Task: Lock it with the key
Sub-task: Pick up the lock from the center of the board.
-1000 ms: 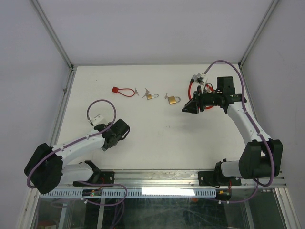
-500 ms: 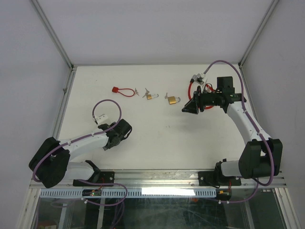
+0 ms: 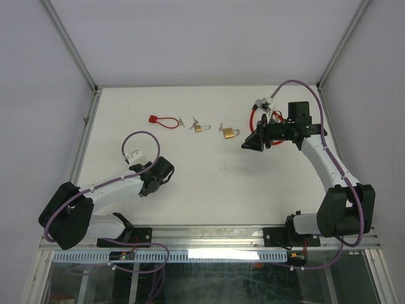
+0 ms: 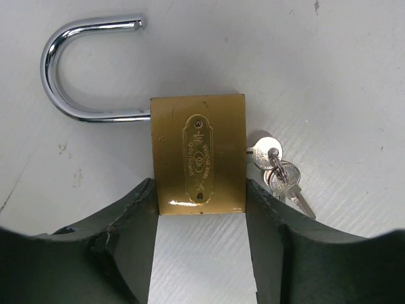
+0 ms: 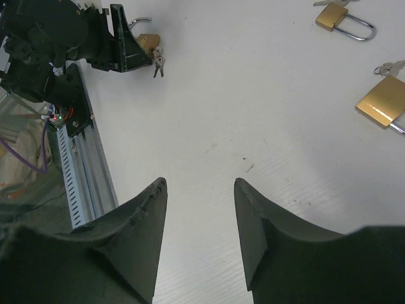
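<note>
Two pincers over white table (image 3: 209, 183): left pincer (image 4: 198, 190) grips the brass rectangular padlock (image 4: 197, 155) lying flat at near left, steel shackle (image 4: 101, 116) swung open, silver key bunch (image 4: 278, 171) in its keyway; right pincer (image 5: 200, 187) gapes empty. Judged step: steadying; next, press shackle home. Count: three brass padlocks (image 3: 229, 132), two red cable locks (image 3: 163, 120).

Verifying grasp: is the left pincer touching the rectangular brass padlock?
Touching. In the left wrist view, the left pincer sits flush against both sides of the rectangular brass padlock, with no gap visible.
</note>
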`<state>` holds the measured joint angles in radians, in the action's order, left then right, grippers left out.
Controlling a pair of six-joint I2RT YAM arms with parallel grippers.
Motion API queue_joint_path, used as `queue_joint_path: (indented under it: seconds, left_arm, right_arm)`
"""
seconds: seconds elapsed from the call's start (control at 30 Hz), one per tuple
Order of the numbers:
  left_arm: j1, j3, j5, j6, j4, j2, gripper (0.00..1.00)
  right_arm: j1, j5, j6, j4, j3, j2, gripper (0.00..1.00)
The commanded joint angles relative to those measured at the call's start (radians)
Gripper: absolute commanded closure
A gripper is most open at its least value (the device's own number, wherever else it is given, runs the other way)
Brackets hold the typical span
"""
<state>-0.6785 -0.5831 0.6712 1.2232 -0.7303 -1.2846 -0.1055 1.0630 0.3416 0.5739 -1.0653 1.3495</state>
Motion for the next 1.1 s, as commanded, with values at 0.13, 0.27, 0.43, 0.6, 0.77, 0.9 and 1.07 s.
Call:
queue_joint_path:
  seconds: [0.13,0.27,0.43,0.6,0.77,0.9,1.07]
  left_arm:
    - [0.014,0.032,-0.067,-0.059,0.051,0.067,0.70]
    - [-0.002,0.021,-0.122,-0.154,0.101,0.132,0.80]
    - [-0.153,-0.039,-0.052,-0.227,0.147,0.192,0.85]
    - [-0.283,-0.110,-0.058,-0.389,0.288,0.159,0.91]
    - [-0.306,-0.152,-0.214,-0.575,0.494,0.111,0.93]
    - [-0.306,-0.182,-0.304,-0.671,0.587,0.081,0.94]
    - [-0.306,-0.226,-0.422,-0.713,0.669,0.033,0.96]
  right_arm:
    - [-0.004,0.030,-0.013,-0.031,0.004,-0.001,0.51]
    - [-0.004,0.042,-0.011,-0.034,0.006,0.000,0.51]
    - [-0.005,0.093,-0.041,-0.091,0.036,-0.009,0.51]
    - [-0.014,0.158,-0.107,-0.211,0.100,-0.034,0.51]
    - [-0.042,0.221,0.051,-0.239,0.161,-0.071,0.50]
    - [-0.057,0.280,0.534,-0.097,0.231,-0.137,0.43]
    - [-0.128,0.230,0.891,-0.125,0.358,-0.206,0.27]
